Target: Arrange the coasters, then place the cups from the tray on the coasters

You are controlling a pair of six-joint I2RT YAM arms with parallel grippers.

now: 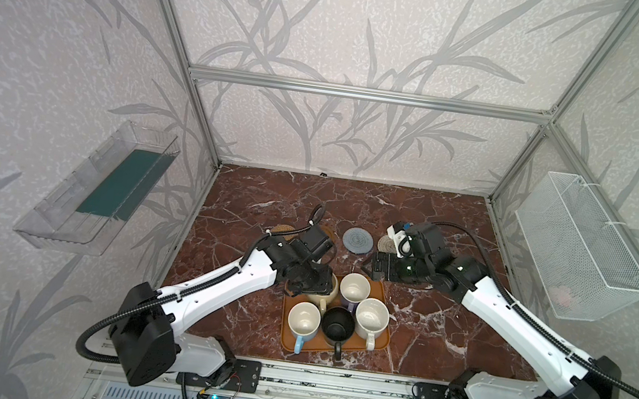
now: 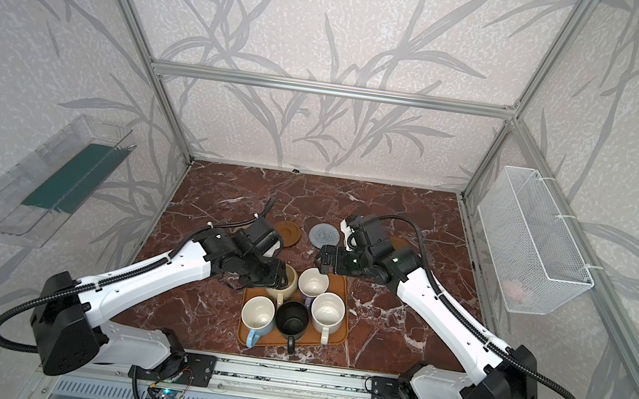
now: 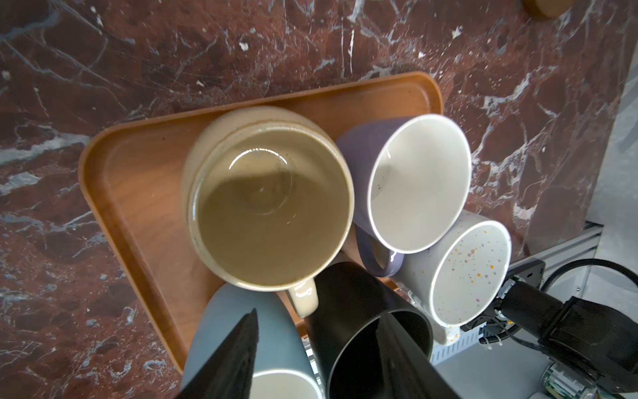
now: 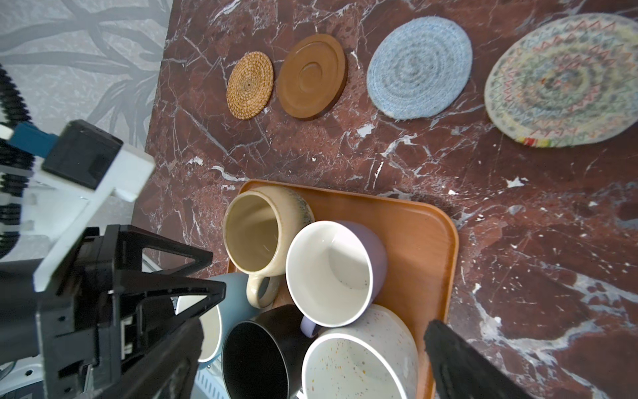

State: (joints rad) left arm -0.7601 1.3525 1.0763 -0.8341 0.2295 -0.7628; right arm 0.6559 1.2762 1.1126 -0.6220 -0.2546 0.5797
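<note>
Coasters laid out; first cup pick-up in hand.
All five cups (image 1: pixel 372 316) stand on the tray (image 3: pixel 138 179), with the coasters (image 4: pixel 419 67) in a row on the bench (image 1: pixel 259 201) beyond. The left fingers (image 3: pixel 238 352), half-spread and empty, hang above the beige cup (image 3: pixel 269 207); the right fingers (image 4: pixel 459 359) are wide and empty. Next, probably: descend, pinch the rim or handle, and lift clear of neighbours.

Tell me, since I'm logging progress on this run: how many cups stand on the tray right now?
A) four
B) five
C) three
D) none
B: the left wrist view shows the beige mug, lavender mug, speckled white mug, black mug and light blue mug all crowded together on the tray.
</note>
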